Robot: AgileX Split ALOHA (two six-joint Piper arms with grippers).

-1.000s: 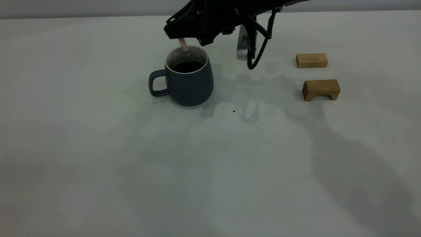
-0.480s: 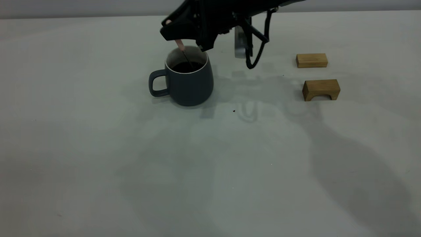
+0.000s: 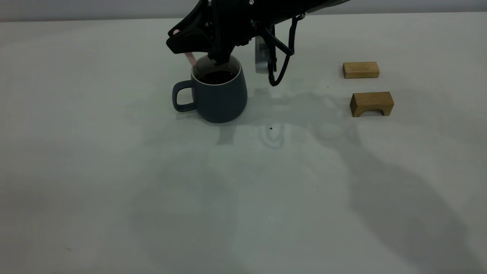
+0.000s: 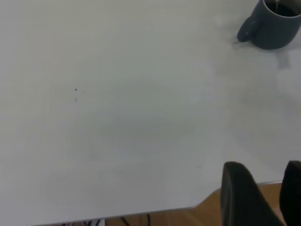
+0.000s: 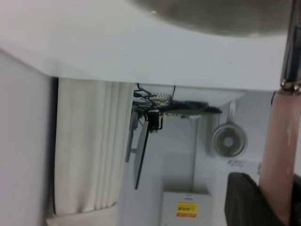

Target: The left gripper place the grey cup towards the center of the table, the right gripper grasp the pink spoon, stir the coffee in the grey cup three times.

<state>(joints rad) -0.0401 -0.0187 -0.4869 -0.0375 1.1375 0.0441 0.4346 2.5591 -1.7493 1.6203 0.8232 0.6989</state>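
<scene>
1. The grey cup point(image 3: 217, 93) stands upright on the table point(image 3: 114, 171), its loop handle on the side away from the two wooden blocks. Dark coffee point(image 3: 217, 77) shows inside its white rim.

2. The right gripper point(image 3: 186, 45) hangs just above the cup's rim, on the handle side. It is closed on the pink spoon point(image 3: 190, 58) — the right wrist view shows the pink handle pinched between the dark fingers point(image 5: 244, 197), with the metal neck running on toward the cup.

3. The spoon slants from the gripper down toward the cup. Its lower end is hidden behind the rim and the gripper body, so whether the bowl is in the coffee cannot be told here.

4. The left gripper point(image 4: 268, 197) is parked well away from the cup, at the table's edge. It holds nothing, and its two fingers stand apart.

5. The step in hand looks like the stirring; the cup is already set down and released. How many turns are done cannot be judged from this moment.

6. The next move would call for letting go of the spoon, leaving it leaning in the cup — without pushing on the wall and shifting the cup.

7. The rectangular wooden block point(image 3: 360, 70) and the arched wooden block point(image 3: 371, 103) lie well apart from the cup, off to the side opposite its handle.
</scene>
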